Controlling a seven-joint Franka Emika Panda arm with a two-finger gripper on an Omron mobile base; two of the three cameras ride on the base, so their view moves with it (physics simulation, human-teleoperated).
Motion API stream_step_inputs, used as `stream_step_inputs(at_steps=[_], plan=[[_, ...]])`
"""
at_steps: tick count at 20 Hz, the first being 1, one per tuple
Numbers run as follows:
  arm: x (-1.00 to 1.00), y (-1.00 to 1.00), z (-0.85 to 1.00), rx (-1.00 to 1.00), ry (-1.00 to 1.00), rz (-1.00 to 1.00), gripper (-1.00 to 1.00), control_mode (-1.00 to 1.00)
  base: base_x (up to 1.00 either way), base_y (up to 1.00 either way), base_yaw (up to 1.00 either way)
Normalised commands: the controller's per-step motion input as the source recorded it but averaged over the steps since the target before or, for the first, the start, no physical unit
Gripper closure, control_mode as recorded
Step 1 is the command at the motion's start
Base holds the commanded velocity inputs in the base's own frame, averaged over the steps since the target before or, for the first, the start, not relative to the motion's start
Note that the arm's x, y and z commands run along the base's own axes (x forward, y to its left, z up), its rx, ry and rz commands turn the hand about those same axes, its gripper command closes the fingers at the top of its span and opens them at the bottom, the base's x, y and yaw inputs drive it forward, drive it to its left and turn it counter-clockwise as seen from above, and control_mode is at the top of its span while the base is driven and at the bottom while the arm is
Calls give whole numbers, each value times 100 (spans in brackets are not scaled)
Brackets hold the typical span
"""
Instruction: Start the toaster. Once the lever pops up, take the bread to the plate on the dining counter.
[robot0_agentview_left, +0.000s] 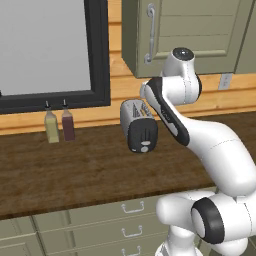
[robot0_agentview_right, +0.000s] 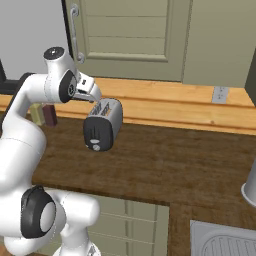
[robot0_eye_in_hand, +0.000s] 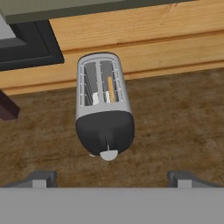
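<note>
Two bottles stand at the left of the frame, a pale yellow bottle (robot0_agentview_left: 51, 128) just beside a dark red bottle (robot0_agentview_left: 68, 125). A green cabinet door (robot0_agentview_left: 187, 32) with a metal handle (robot0_agentview_left: 150, 34) fills the upper right, and a wall outlet (robot0_agentview_left: 225, 81) sits below it.

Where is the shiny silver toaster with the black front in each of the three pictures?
Left base view: the small rounded chrome-silver toaster with a black end panel stands mid-picture on the dark wood countertop, left of the white arm.
Right base view: it sits left of centre, just below the arm's hand.
Hand view: centre, slots up, black end toward the camera.
Shared landmark: the light wooden wall band behind it.
</note>
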Motion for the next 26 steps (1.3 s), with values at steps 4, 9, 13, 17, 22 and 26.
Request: stream_step_inputs(at_steps=[4,9,13,17,22,26], plan=[[0,0,0,0,0,0,-100,-100,0,0,0],[0,0,0,0,0,0,-100,-100,0,0,0],[0,0,0,0,0,0,-100,-100,0,0,0],[0,0,0,0,0,0,-100,-100,0,0,0],[0,0,0,0,0,0,-100,-100,0,0,0],[0,0,0,0,0,0,-100,-100,0,0,0]])
